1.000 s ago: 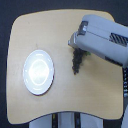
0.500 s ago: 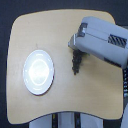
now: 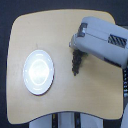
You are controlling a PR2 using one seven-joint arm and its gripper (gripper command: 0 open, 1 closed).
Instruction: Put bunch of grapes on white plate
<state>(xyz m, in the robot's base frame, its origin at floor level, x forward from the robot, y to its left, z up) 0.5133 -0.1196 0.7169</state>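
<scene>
- The grapes (image 3: pixel 76 61) lie on the table (image 3: pixel 60 35), a narrow dark cluster running from about 12 to 6 o'clock, well apart from the plate (image 3: pixel 39 71), which sits toward 9 o'clock of them.
- The gripper (image 3: pixel 76 48) sits at the bunch's upper end, but the arm's grey casing hides the fingers; I cannot tell how far open they are or whether they hold anything.
- The bunch looks light, soft and lumpy; single grapes could squash or roll.
- Best hold is probably across the narrow middle, squeezed gently.
</scene>
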